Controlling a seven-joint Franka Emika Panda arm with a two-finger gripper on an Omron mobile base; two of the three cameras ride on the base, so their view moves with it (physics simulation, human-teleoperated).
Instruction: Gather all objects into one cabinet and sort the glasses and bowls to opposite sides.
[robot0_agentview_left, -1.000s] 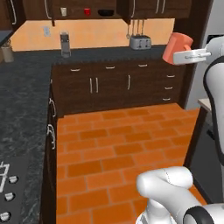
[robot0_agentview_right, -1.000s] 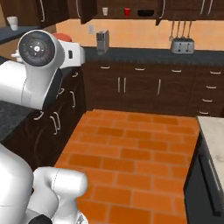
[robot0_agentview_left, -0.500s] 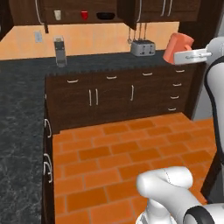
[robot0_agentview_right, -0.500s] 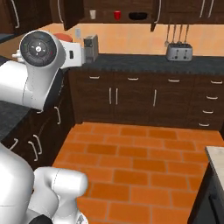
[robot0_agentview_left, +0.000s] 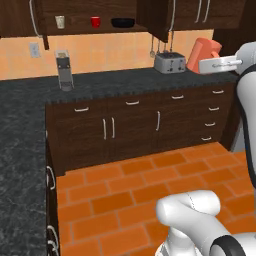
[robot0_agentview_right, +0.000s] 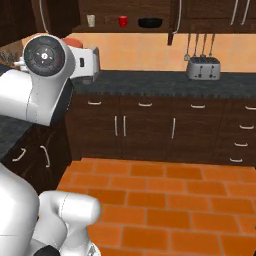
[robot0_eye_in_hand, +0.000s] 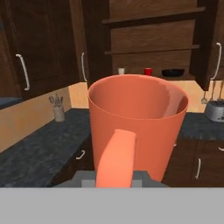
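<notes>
- Open wall cabinet (robot0_agentview_left: 150, 17) above the far worktop (robot0_agentview_left: 125, 82): its lower shelf carries three of the pieces in a row — cream tumbler (robot0_agentview_left: 60, 21) at the left, glossy red mug (robot0_agentview_left: 95, 22) in the middle, wide black bowl (robot0_agentview_left: 123, 22) at the right. All three upright, each apart from its neighbour.
- Fourth piece, the salmon-orange cup (robot0_eye_in_hand: 138, 127), is off the shelf, carried high at the end of the arm, well apart from the cabinet and across the brick floor (robot0_agentview_left: 150, 185) from it.
- Judgement: gathering is three-quarters done; only this cup is left to bring in. Sorting looks sound so far, with cups to the left and bowl to the right. The cup probably belongs on the left half, beside the tumbler or the mug, away from the bowl.
- Gripper (robot0_agentview_left: 216, 64): jaws pinching the salmon-orange cup, judged from the cup sitting fast against the hand; the grey finger pads are visible on either side of its handle.
- Cup's look: matte salmon-orange, tapered, wider at the rim, thin-walled, empty inside, with a thick strap handle facing the hand camera. Held upright, mouth up.
- Elsewhere on the worktop: a silver toaster (robot0_agentview_left: 169, 62) across the floor from the carried cup, and a grey appliance (robot0_agentview_left: 63, 70) under the tumbler's end of the shelf.
</notes>
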